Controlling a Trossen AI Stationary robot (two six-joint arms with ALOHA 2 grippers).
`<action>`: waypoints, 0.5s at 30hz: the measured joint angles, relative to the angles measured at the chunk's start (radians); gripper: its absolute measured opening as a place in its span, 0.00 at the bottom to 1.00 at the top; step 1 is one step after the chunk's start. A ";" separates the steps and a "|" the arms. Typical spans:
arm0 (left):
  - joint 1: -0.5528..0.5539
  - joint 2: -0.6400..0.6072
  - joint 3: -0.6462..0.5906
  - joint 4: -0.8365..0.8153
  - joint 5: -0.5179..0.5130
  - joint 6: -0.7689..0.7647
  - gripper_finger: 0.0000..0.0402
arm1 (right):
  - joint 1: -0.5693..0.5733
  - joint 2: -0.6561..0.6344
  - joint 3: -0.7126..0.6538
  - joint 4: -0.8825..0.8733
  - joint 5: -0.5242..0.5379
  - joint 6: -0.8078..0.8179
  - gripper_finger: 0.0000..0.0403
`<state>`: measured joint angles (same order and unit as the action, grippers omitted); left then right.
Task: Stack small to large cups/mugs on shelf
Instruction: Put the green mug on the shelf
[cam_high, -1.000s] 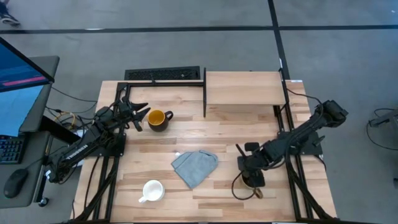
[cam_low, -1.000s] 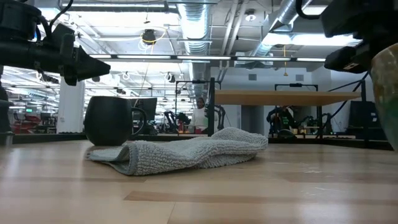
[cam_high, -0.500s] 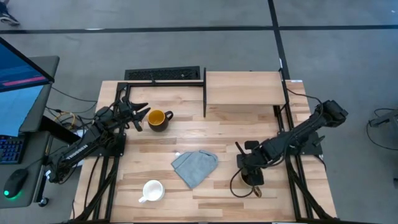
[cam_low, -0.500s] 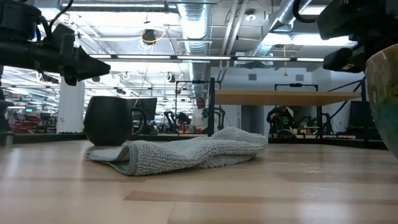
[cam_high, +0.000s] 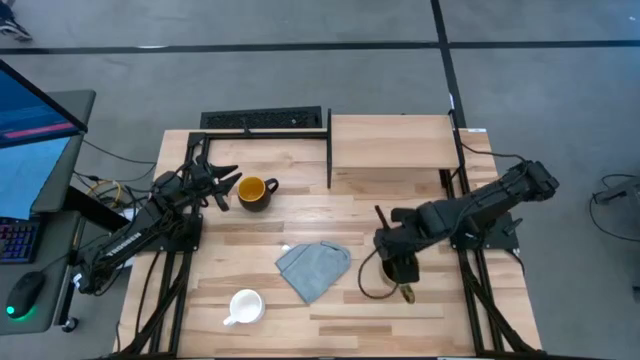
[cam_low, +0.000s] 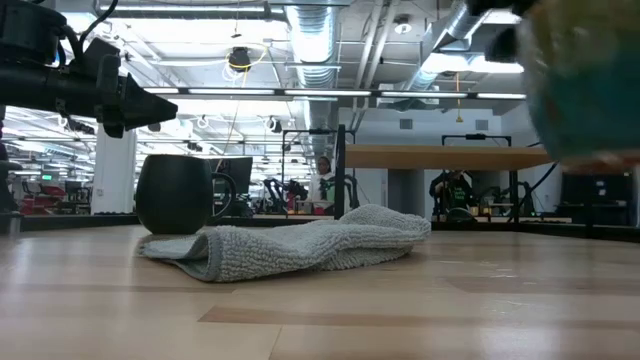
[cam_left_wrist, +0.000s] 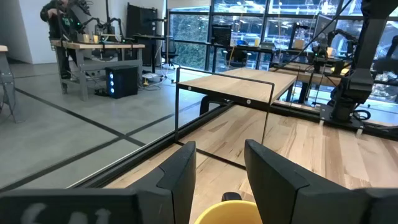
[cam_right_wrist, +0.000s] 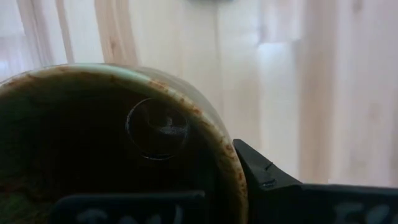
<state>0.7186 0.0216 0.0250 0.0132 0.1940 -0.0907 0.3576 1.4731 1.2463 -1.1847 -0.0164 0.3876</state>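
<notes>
The olive-tan mug (cam_high: 378, 280) with a dark brown inside is held by my right gripper (cam_high: 402, 266) above the table's right half; in the low view this mug (cam_low: 590, 90) hangs blurred, well above the tabletop. The dark mug (cam_high: 256, 190) with a yellow-orange inside stands on its base at the far left. My left gripper (cam_high: 228, 186) is open and hovers just left of and above it, touching nothing. The small white mug (cam_high: 244, 306) stands at the near left. The light-wood shelf (cam_high: 390, 140) with its black upright (cam_high: 329, 150) is at the far edge. My right gripper holds the olive-tan mug by its wall at the rim (cam_right_wrist: 227, 158). One finger (cam_right_wrist: 267, 177) lies outside the wall; the other seems to be inside, mostly out of frame. The fingers come from above. The mug is lifted clear of the table, mouth up.
A crumpled grey-blue cloth (cam_high: 313, 267) lies between the white mug and the right gripper. A black slotted rail (cam_high: 262, 119) lies along the far edge, left of the shelf. Bare tabletop lies in front of the shelf.
My right gripper has risen and gone a little toward the table's far-left, carrying the olive-tan mug. The mug, low over or on the table a second ago, now hangs clear above it.
</notes>
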 joint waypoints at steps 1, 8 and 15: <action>0.000 0.000 0.000 0.000 0.000 0.000 0.32 | -0.014 0.000 0.026 -0.018 0.011 -0.007 0.11; 0.000 0.000 0.000 0.000 0.000 0.000 0.32 | -0.141 0.000 0.203 -0.092 0.021 -0.126 0.11; 0.000 0.000 0.000 0.000 0.000 0.000 0.32 | -0.285 -0.001 0.337 -0.149 0.070 -0.274 0.11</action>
<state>0.7185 0.0216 0.0250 0.0132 0.1940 -0.0906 0.0728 1.4723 1.5836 -1.3333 0.0532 0.1138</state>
